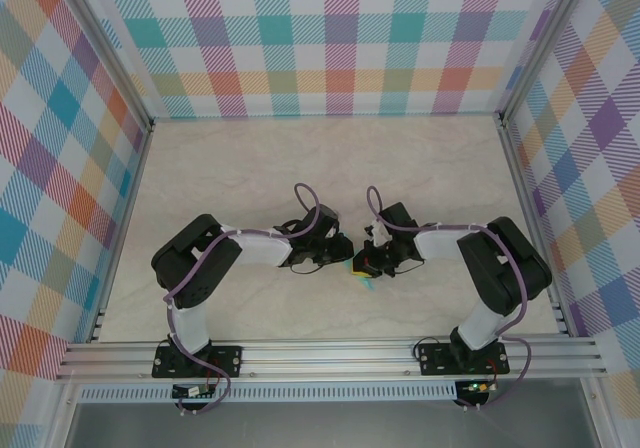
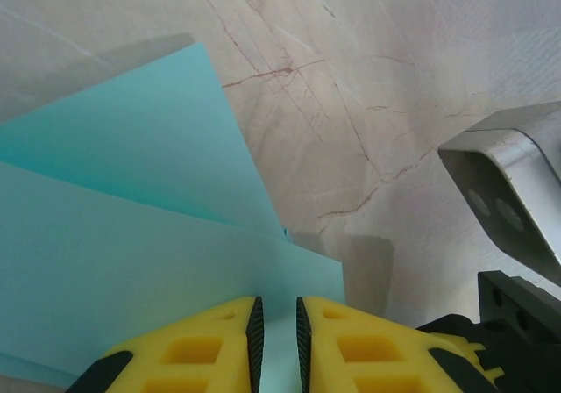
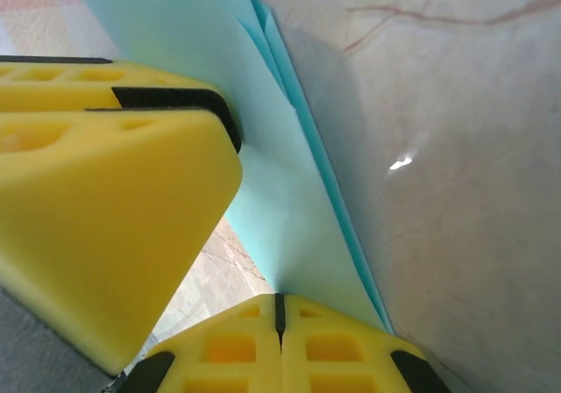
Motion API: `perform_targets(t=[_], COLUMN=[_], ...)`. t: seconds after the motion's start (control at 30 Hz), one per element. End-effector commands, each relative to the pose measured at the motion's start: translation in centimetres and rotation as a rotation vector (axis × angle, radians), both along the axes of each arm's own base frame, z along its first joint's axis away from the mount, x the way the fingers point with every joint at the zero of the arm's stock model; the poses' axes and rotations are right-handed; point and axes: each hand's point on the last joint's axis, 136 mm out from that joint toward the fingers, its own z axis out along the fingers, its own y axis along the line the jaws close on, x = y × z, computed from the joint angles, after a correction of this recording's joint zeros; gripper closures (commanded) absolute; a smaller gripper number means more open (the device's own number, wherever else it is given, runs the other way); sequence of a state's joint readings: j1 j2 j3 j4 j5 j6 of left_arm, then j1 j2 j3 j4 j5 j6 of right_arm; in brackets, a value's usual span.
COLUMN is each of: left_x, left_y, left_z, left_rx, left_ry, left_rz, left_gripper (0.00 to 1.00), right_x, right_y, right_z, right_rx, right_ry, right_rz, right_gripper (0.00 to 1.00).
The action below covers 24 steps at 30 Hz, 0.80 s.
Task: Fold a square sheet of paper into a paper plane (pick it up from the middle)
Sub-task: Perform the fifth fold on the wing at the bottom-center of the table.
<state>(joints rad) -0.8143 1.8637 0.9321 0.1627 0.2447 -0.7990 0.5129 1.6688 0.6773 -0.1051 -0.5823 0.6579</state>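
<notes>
A: How does the sheet of paper (image 2: 131, 235) look?
B: Turquoise, folded into overlapping layers, mid-table (image 1: 420, 168) between both arms.
A: And the grippers?
B: The right gripper (image 3: 280, 312) is clamped on its edge. The left gripper (image 2: 276, 340) is nearly closed with paper in the slit; it does not pinch.

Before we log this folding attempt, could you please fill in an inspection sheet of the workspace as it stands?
Surface: pale marbled table, no marks or spills seen.
Job's things: square sheet of paper, turquoise, partly folded into layers, between both tools; no finished plane yet.
Clutter: nothing seen.
Tools: left tool part open at the sheet; right tool shut, and the sheet's fold appears to run in between its fingertips.
Cables: purple cables loop above each wrist, away from the paper.
Surroundings: checked walls on three sides; aluminium rail at the near edge carries both arm bases.
</notes>
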Motion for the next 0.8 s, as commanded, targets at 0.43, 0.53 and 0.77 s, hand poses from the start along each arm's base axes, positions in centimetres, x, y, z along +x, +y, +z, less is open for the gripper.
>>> perform_targets(t=[0.43, 0.53, 0.77], left_x=[-0.9, -0.8, -1.0], left_y=[1.7, 1.4, 1.7], left_z=[-3.2, -3.2, -3.8], left_rx=[0.106, 0.099, 0.123], left_ry=[0.056, 0.059, 0.068], left_rz=[0.015, 0.013, 0.002], left_gripper=[0.79, 0.79, 0.79], right_x=[-2.8, -3.6, -3.2], right_y=[0.0, 0.2, -2.3], right_z=[5.0, 4.3, 0.4], right_rx=[0.067, 0.058, -0.13], right_ry=[-0.097, -0.087, -0.041], right_rz=[0.108, 0.134, 0.113], right_gripper=[0.89, 0.89, 0.92])
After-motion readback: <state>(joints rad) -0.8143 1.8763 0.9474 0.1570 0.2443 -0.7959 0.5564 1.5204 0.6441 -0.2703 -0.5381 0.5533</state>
